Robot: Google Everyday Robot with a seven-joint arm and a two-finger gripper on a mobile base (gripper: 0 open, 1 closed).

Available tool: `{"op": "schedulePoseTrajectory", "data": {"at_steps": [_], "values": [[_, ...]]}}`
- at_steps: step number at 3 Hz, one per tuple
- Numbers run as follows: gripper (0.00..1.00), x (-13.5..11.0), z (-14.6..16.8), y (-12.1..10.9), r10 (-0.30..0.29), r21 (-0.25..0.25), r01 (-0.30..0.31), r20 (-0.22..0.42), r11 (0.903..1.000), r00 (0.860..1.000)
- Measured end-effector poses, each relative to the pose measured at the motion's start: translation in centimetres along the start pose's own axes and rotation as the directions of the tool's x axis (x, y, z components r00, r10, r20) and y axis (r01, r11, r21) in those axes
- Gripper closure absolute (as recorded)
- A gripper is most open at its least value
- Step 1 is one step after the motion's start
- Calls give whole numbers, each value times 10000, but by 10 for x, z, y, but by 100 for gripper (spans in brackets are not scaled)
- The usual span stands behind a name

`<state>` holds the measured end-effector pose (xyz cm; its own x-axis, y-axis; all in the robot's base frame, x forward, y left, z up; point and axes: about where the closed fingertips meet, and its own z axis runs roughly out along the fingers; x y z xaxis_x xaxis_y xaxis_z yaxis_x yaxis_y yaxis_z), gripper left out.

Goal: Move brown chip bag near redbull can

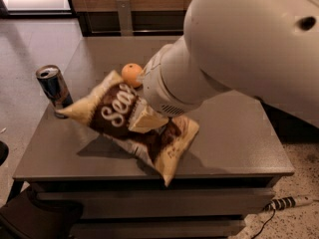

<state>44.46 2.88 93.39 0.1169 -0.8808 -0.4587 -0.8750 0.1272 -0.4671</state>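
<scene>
Gripper (145, 120) open above brown chip bag (110, 114) — redbull can (54, 89) just beside at 9 o'clock, orange (132, 74) at 12 o'clock.

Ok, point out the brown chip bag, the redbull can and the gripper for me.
brown chip bag (112, 114): camera view, dark centre by the white lettering.
redbull can (55, 89): camera view, blue side wall, left of the bag.
gripper (144, 119): camera view, fingertips open above the bag's middle.

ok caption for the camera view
Gripper is open above the brown chip bag beside the redbull can, orange behind, over grey table.
</scene>
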Motion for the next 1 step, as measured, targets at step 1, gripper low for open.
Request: {"op": "schedulePoseTrajectory", "data": {"at_steps": [1], "values": [[0, -2, -1, 0, -27, 28, 27, 15, 10000, 10000]]}}
